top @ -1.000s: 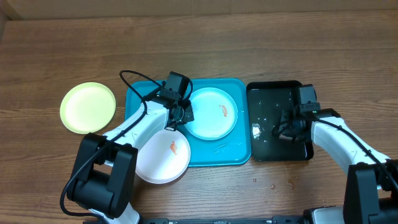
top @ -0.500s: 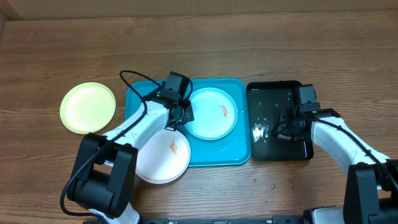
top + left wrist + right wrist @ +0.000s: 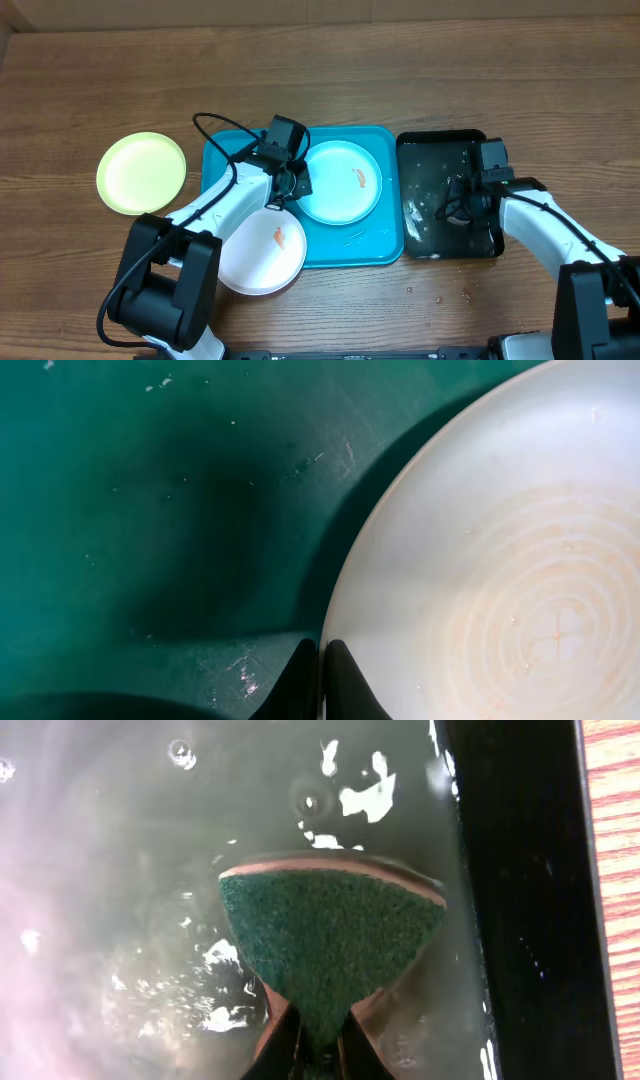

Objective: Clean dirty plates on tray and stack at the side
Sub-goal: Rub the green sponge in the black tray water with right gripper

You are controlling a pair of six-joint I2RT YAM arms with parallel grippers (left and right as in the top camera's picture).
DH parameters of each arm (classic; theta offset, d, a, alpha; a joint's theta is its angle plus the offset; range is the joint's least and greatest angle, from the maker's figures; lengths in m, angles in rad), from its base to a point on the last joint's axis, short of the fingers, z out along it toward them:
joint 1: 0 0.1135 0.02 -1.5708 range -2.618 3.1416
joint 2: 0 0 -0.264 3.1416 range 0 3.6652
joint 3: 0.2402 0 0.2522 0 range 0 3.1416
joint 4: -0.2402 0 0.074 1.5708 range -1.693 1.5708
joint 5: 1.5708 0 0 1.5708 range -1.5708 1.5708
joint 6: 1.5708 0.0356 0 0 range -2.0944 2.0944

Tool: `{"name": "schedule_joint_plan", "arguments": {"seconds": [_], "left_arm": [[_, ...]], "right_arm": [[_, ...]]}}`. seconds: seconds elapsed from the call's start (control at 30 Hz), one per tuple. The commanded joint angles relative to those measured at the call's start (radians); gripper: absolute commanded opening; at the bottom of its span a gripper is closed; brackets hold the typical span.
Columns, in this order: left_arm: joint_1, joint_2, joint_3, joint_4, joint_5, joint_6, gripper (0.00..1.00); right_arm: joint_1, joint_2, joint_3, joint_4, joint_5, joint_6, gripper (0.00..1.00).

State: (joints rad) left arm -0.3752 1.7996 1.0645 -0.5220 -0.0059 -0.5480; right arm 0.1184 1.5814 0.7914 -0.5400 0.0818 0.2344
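The turquoise tray [image 3: 225, 160] holds the light blue plate [image 3: 340, 195], which has an orange smear. My left gripper [image 3: 290, 190] is shut on that plate's left rim. In the left wrist view [image 3: 322, 680] the plate [image 3: 500, 540] looks pale with faint orange rings above the tray [image 3: 150, 510]. The white plate [image 3: 255, 265], with an orange smear, overlaps the tray's front-left edge. The yellow-green plate [image 3: 140, 172] lies on the table to the left. My right gripper [image 3: 455, 205] [image 3: 320, 1045] is shut on a green sponge [image 3: 330, 935].
A glossy black tray [image 3: 480, 150] holding water stands right of the turquoise tray. The sponge is down in that water, near the tray's right wall [image 3: 520, 870]. A few drops lie on the wooden table [image 3: 440, 298] in front of it.
The bright splashes in the black tray's water have shifted and my right gripper has moved slightly with the sponge. The left arm and the plates have not moved.
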Motion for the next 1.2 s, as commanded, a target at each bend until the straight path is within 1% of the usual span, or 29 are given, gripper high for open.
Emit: {"name": "schedule_joint_plan", "arguments": {"seconds": [0.0,0.1,0.17,0.23,0.47,0.57,0.7,0.83,0.97,1.03,1.17], "left_arm": [[-0.005,0.031,-0.009,0.0,-0.076,-0.008,0.04],[-0.005,0.031,-0.009,0.004,-0.081,-0.018,0.04],[-0.005,0.031,-0.009,0.007,-0.081,-0.019,0.04],[-0.005,0.031,-0.009,0.007,-0.081,-0.019,0.04],[-0.005,0.031,-0.009,0.007,-0.08,-0.042,0.04],[-0.005,0.031,-0.009,0.008,-0.08,-0.044,0.04],[-0.005,0.031,-0.009,0.032,-0.08,-0.043,0.06],[-0.005,0.031,-0.009,0.036,-0.079,-0.043,0.04],[-0.005,0.031,-0.009,0.033,-0.029,-0.043,0.04],[-0.005,0.031,-0.009,0.032,-0.002,-0.043,0.04],[-0.005,0.031,-0.009,0.033,-0.005,-0.043,0.04]], "right_arm": [[0.005,-0.012,0.059,-0.016,-0.044,-0.002,0.04],[0.005,-0.012,0.093,-0.045,-0.084,-0.014,0.04],[0.005,-0.012,0.116,-0.069,-0.15,-0.087,0.04],[0.005,-0.012,0.138,-0.09,-0.181,-0.105,0.04],[0.005,-0.012,0.299,-0.294,-0.138,-0.105,0.04],[0.005,-0.012,0.349,-0.353,-0.136,-0.105,0.04],[0.005,-0.011,0.356,-0.369,-0.136,-0.105,0.04],[0.005,-0.011,0.356,-0.389,-0.136,-0.104,0.04],[0.005,-0.011,0.351,-0.396,-0.136,-0.047,0.04],[0.005,-0.011,0.344,-0.395,-0.135,-0.048,0.04],[0.005,-0.011,0.333,-0.397,-0.124,-0.058,0.04]]}}
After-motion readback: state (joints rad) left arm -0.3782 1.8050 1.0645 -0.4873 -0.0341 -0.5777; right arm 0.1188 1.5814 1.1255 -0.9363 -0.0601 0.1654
